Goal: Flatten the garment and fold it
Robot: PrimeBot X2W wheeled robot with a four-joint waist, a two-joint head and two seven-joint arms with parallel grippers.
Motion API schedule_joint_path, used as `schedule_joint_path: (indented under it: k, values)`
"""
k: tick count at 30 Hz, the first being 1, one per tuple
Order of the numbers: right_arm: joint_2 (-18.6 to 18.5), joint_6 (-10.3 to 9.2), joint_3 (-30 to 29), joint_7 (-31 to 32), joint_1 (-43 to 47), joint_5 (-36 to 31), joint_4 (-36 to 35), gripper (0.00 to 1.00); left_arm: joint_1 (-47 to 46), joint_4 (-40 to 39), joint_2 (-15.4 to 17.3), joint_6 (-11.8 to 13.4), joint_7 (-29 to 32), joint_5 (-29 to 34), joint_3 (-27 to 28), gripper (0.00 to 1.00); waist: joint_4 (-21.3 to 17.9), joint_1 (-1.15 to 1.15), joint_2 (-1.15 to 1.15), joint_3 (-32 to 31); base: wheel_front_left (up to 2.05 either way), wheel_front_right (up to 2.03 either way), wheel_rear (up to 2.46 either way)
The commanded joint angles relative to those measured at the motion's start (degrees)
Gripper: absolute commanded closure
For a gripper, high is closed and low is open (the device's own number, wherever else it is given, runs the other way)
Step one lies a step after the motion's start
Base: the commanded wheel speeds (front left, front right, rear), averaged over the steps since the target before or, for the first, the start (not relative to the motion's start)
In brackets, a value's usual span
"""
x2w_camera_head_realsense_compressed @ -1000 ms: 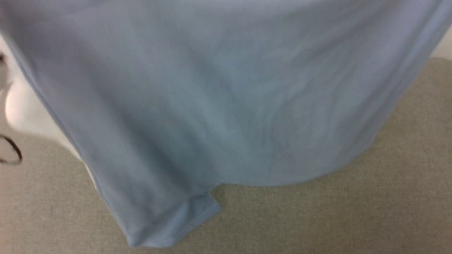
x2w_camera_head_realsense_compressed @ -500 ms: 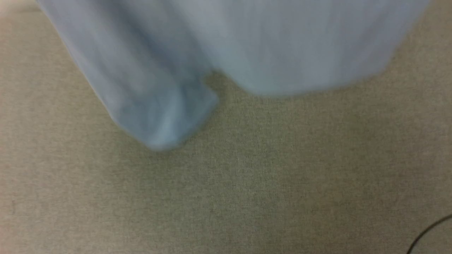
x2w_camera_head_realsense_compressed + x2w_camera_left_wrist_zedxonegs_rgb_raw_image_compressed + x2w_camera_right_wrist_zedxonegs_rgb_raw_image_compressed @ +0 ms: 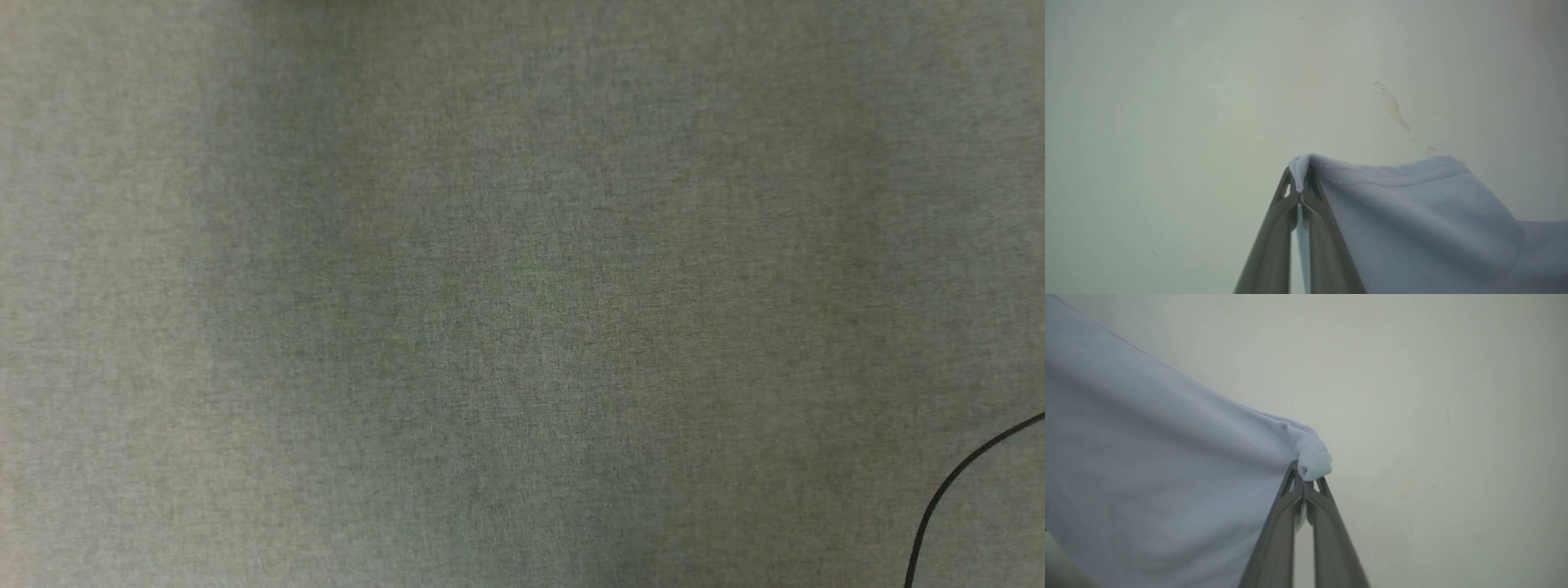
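The light blue knit garment (image 3: 1412,220) hangs to the right of my left gripper (image 3: 1300,185), which is shut on a stitched hem corner of it. In the right wrist view the garment (image 3: 1147,465) spreads to the left, and my right gripper (image 3: 1306,475) is shut on a bunched corner of it. Both grippers point at a pale wall. Collar, placket and logo are hidden.
The head view looks down on a grey-beige cloth surface (image 3: 490,310) with a thin dark cable (image 3: 955,482) curving in at the lower right corner. A pale wall with a scuffed paint mark (image 3: 1394,108) lies beyond the left gripper.
The garment has slid up and out of the head view, from covering most of it to gone; the cloth surface and a cable at lower right have come into sight.
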Motion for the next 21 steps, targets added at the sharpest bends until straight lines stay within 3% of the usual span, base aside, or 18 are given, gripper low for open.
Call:
schedule_joint_path:
  k: [1,6,12,21]
  values:
    - [0.8,-0.12,1.0,-1.4,0.2,-0.1,1.9,1.0,1.1,1.4,-0.3,-0.8,-1.0,0.5,-0.9,1.0,0.3,-0.02,0.0,1.7,0.0,0.0,0.0]
    - [2.3,-0.12,3.5,-4.9,4.1,1.1,5.8,1.0,9.2,2.2,-1.8,-1.8,-2.7,0.6,-3.7,1.0,1.7,-0.02,0.0,1.1,0.0,0.0,0.0]
    - [3.5,-0.12,7.1,-8.7,14.9,3.1,8.0,1.0,26.7,-1.1,-3.5,-1.7,-3.3,0.1,-6.4,1.0,3.1,-0.02,0.0,-3.4,0.0,0.0,0.0]
    - [2.0,-0.12,15.3,-8.7,33.7,8.6,7.2,1.0,55.1,-9.2,-3.1,0.8,-1.2,-1.5,-10.5,1.0,4.7,-0.02,0.0,-14.4,0.0,0.0,0.0]
